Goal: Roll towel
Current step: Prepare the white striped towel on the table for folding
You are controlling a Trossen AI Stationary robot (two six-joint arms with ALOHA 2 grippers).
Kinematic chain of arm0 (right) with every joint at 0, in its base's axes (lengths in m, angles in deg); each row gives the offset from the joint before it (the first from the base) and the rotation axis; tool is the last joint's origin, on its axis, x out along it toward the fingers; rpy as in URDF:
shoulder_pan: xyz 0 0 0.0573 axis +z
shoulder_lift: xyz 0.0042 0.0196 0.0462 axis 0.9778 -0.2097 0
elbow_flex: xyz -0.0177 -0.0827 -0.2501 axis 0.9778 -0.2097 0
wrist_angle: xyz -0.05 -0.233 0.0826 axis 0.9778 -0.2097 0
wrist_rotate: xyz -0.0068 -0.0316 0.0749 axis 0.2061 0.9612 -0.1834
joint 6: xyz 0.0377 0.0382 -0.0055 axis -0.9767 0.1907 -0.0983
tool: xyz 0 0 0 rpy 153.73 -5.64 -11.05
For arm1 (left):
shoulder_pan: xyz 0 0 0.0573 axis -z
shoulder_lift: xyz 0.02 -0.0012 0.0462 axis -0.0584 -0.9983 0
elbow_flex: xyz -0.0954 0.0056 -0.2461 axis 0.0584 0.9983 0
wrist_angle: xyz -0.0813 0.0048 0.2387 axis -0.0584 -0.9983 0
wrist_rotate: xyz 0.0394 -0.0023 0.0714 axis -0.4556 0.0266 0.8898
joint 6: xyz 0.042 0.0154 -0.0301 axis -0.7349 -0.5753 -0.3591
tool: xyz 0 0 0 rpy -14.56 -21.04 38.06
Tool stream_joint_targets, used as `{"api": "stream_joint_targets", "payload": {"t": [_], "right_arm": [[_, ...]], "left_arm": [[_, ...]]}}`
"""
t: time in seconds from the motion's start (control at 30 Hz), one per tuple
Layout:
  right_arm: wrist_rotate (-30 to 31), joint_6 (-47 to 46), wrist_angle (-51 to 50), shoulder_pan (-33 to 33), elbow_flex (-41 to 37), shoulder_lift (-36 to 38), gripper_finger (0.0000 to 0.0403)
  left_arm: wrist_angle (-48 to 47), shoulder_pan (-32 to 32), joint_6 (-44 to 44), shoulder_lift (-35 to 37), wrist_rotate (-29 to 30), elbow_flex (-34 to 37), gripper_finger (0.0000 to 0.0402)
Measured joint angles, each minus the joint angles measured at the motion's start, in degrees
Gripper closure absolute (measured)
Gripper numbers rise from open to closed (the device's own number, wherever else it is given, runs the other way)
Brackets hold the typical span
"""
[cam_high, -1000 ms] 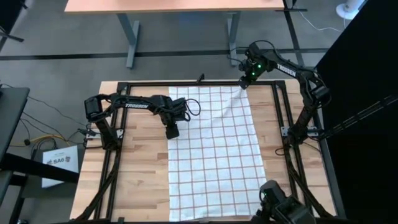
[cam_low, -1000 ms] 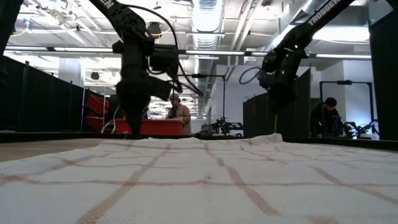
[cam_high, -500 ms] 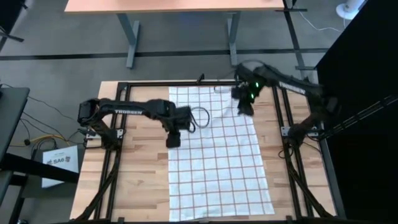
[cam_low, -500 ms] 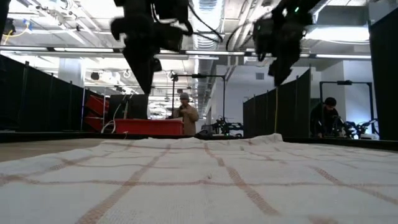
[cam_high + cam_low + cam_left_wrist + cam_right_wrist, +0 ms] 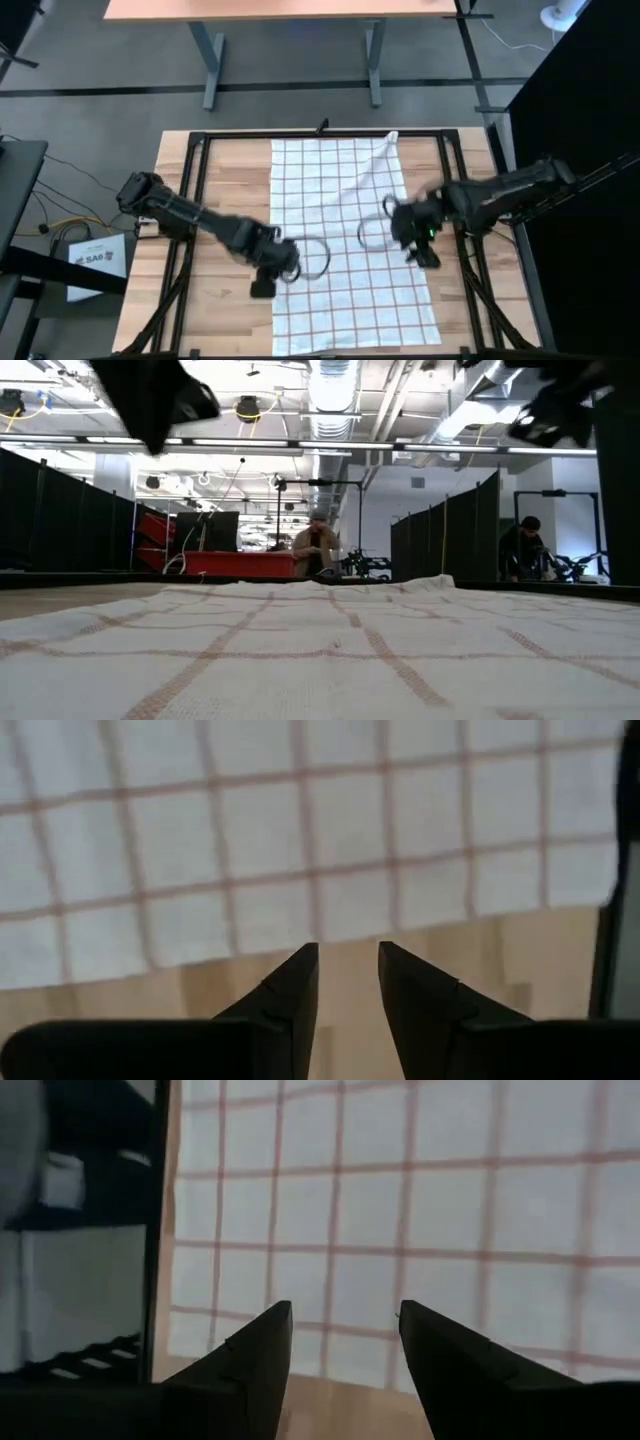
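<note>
The white towel with reddish-brown grid lines lies spread flat on the wooden table, running from the far edge to the near edge. Its far right corner is rumpled and turned up. My left gripper hovers open over bare wood just off the towel's left edge, near the near end. My right gripper hovers open over the towel's right edge. Neither gripper touches the towel. In the low view the towel fills the foreground.
A black metal frame runs around the tabletop. Bare wood lies to the towel's left. Cable loops hang from both wrists over the towel. A second table stands beyond. People stand in the room behind.
Both grippers have swept from the far half of the table toward its near edge, the left along the towel's left edge, the right along its right edge. The right gripper has left the far right corner, which now lies rumpled on the table.
</note>
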Motion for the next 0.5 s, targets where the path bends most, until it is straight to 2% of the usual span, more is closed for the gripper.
{"api": "stream_joint_targets", "payload": {"t": [0.1,0.2,0.37,0.5], "right_arm": [[8.1,-8.5,4.1,10.0,0.0,-3.2,0.0229],[13.3,-15.9,9.6,16.9,-0.1,-8.0,0.0229],[14.7,-25.0,17.1,23.9,0.7,-16.8,0.0229],[14.7,-27.8,17.8,27.1,2.4,-21.8,0.0228]], "left_arm": [[0.0,4.8,2.9,0.0,3.4,0.0,0.0309],[0.7,9.1,6.1,0.0,5.0,0.0,0.0309],[4.7,14.3,9.7,0.0,5.6,0.0,0.0309],[7.3,16.4,11.9,-0.6,6.4,0.0,0.0309]]}}
